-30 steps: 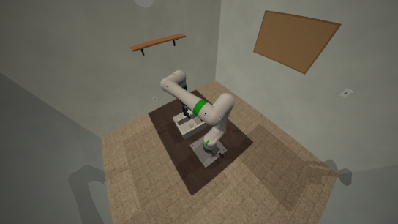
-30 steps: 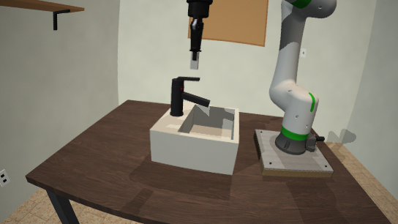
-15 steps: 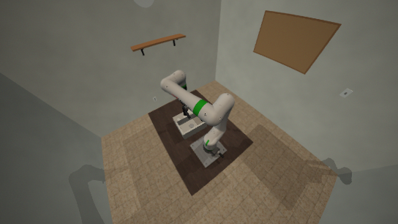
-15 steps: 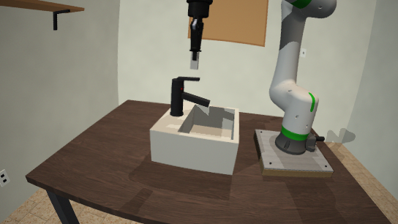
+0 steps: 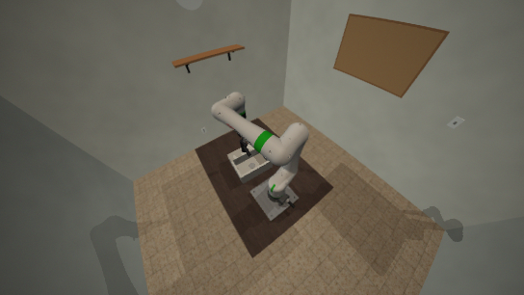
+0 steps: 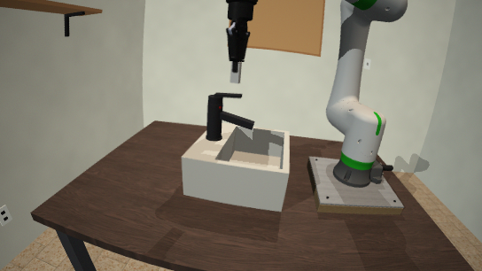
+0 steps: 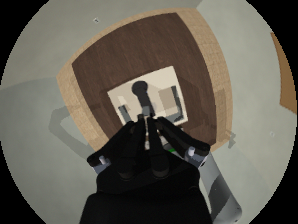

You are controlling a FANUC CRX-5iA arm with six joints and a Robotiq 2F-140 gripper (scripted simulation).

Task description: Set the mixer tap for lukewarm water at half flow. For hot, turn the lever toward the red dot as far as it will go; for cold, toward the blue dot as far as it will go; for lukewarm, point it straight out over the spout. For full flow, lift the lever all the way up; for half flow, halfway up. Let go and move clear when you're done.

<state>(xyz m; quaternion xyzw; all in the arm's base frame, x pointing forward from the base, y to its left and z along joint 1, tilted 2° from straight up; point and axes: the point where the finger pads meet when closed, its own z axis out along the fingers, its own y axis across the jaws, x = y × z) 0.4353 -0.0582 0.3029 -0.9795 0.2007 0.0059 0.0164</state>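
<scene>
Black fingers [image 6: 236, 78] hang pressed together with nothing between them, pointing straight down above the tap's lever [image 6: 229, 95], with open air between their pale tips and the lever. Only the exterior view shows that gap from the side; it also shows the lever lying low and roughly level, reaching out over the spout [image 6: 237, 120], and a red dot [image 6: 220, 107] on the black tap body [image 6: 214, 118]. The wrist view looks down past the closed fingers and places the tap [image 7: 140, 91] just ahead of them, at the back edge of the basin. From the top view the fingers are mostly hidden beneath the white arm [image 5: 250, 133], though the basin [image 5: 249, 168] shows near the middle of the dark counter [image 5: 222, 193]. The white basin [image 6: 237, 181] sits between the counter's [image 6: 111, 195] left stretch and the arm's base plate [image 6: 394, 201], close to the plate. The tap stands at the basin's rear left corner, with free room above and to the left of it.
</scene>
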